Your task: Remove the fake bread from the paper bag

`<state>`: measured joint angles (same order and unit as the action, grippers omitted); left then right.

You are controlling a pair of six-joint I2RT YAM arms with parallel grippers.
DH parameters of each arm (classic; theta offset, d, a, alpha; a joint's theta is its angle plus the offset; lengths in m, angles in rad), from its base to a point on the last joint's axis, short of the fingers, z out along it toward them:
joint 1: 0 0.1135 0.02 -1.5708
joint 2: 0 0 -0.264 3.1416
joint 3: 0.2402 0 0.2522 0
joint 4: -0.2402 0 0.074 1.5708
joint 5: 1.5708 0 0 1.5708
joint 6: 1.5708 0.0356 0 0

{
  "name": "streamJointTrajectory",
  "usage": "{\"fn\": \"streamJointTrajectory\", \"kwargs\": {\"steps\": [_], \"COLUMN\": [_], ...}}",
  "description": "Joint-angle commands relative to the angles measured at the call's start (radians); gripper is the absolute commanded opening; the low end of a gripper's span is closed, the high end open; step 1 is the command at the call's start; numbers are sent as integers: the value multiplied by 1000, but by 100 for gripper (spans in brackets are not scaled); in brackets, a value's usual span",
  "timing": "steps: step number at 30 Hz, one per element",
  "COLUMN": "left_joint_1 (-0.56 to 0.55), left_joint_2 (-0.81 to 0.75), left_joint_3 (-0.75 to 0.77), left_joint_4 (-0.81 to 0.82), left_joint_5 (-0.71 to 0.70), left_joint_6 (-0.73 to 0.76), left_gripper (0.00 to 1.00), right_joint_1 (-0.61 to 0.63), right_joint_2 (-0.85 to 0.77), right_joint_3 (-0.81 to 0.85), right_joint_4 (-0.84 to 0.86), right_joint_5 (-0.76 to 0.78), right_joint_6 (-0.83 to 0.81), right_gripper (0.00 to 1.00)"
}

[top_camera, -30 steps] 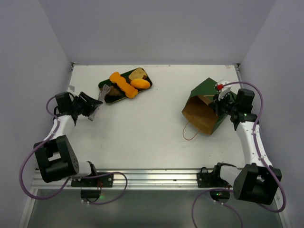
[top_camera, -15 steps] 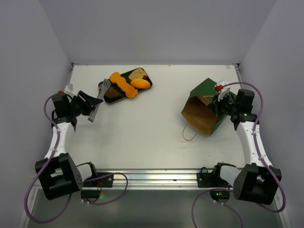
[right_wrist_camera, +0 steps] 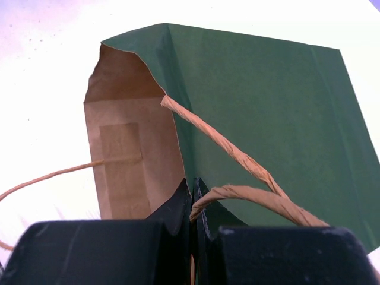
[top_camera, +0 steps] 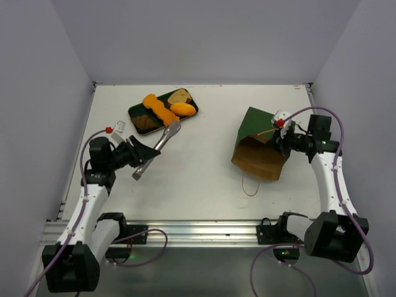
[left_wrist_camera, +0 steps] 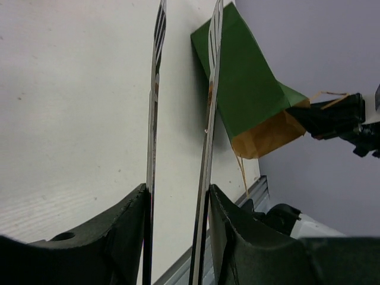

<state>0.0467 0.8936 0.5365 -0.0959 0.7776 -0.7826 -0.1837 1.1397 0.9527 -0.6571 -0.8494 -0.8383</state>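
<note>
Fake bread (top_camera: 163,109): on dark green tray (top_camera: 132,112), far-left of counter (top_camera: 204,167), outside paper bag (top_camera: 255,127). Bag tipped on side at right, brown mouth toward near edge. Right jaws pinched shut on bag rim beside string handle (right_wrist_camera: 225,148). Left jaws part-closed around metal tongs (top_camera: 158,146); tong blades apart, empty, tips just beside tray, well apart from bag.

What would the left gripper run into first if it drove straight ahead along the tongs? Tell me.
Probably the tray. The left gripper aims its tongs toward the tray's right end; the bag is well to the right of that line, though depth is unclear.
</note>
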Motion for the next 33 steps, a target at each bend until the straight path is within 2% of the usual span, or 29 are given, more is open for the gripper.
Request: {"fn": "streamJointTrajectory", "kwargs": {"steps": [1, 5, 12, 15, 19, 24, 26, 27, 28, 31, 33], "left_joint_1": [-28, -48, -114, -142, -198, -387, -525, -575, -684, -862, -930], "left_joint_2": [-103, -215, -375, -377, -375, -358, -332, -290, -265, -118, 9], "left_joint_3": [-64, -127, -188, -196, -190, -205, -213, -213, -208, -172, -138], "left_joint_4": [4, -21, -31, -38, -36, 67, 155, 186, 249, 364, 454], "left_joint_5": [81, 126, 164, 163, 94, -38, -138, -177, -255, -374, -414], "left_joint_6": [-43, -81, -176, -185, -201, -296, -340, -352, -375, -394, -409], "left_gripper": [46, 46, 45, 45, 45, 45, 45, 45, 45, 45, 45], "right_joint_1": [0, -2, 3, 4, 4, 4, 3, 4, 3, 4, 4], "right_joint_2": [29, 81, 132, 126, 111, 103, 98, 97, 95, 88, 80], "right_joint_3": [72, 92, 60, 40, 20, 8, 1, -2, -3, -2, -11], "right_joint_4": [-72, -62, 71, 134, 215, 292, 315, 318, 318, 284, 260], "right_joint_5": [-56, -48, -1, 24, 79, 130, 145, 159, 159, 141, 122], "right_joint_6": [-90, -38, 137, 215, 344, 444, 481, 495, 493, 449, 420], "right_gripper": [0, 0, 0, 0, 0, 0, 0, 0, 0, 0, 0]}}
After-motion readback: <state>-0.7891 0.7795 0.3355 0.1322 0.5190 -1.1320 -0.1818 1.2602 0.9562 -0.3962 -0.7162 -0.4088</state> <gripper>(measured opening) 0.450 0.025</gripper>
